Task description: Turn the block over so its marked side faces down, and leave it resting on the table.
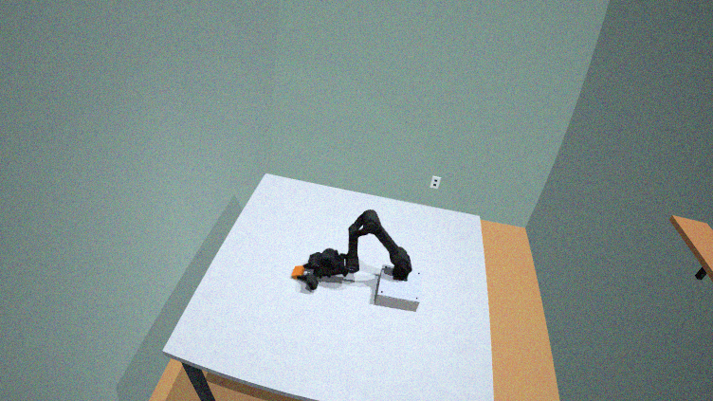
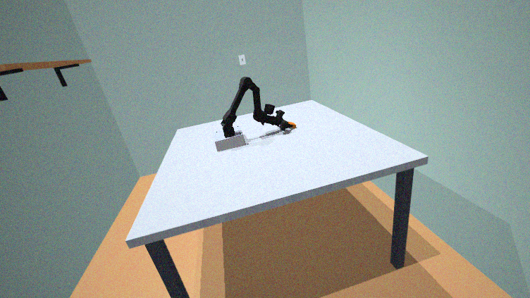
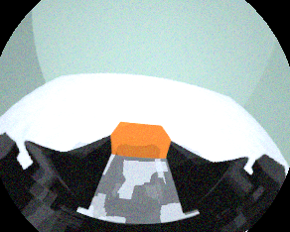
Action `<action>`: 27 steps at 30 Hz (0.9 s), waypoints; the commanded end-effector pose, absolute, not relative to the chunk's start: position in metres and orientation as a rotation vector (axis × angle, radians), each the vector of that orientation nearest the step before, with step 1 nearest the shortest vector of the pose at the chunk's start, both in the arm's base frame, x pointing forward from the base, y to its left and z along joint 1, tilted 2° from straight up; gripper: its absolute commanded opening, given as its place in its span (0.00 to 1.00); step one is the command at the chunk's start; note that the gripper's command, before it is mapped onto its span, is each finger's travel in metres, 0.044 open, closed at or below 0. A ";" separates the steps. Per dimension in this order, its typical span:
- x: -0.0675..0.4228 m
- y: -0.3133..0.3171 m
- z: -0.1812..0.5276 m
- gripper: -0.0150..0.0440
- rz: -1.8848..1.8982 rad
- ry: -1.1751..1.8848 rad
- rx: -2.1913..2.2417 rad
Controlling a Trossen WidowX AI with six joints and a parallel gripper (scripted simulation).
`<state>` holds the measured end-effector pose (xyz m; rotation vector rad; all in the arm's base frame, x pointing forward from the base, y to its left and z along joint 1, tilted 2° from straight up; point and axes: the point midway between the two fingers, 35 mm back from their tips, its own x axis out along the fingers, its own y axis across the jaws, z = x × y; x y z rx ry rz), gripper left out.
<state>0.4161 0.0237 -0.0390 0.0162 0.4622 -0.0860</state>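
Observation:
The orange block (image 1: 298,271) (image 2: 292,125) (image 3: 141,139) is held between the two black fingertips, its faces plain orange in the wrist view with a darker shaded band along the lower part. My gripper (image 1: 303,274) (image 2: 290,125) (image 3: 140,140) is shut on it. The gripper points nearly level, tilted slightly down, low over the white table (image 1: 315,334) (image 2: 273,177). A gap between block and table is too small to judge. The marked side cannot be made out in any view.
The arm's grey base box (image 1: 396,302) (image 2: 230,143) stands on the table behind the gripper. The table's far edge lies beyond the block. A wooden shelf (image 1: 694,239) (image 2: 46,63) is on the wall, away from the arm.

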 end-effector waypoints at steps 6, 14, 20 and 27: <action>0.403 0.022 -0.039 0.25 -0.092 0.385 0.014; 0.403 0.022 -0.036 0.25 -0.092 0.361 0.012; 0.403 0.022 -0.036 0.25 -0.092 0.361 0.012; 0.403 0.022 -0.036 0.48 -0.092 0.361 0.012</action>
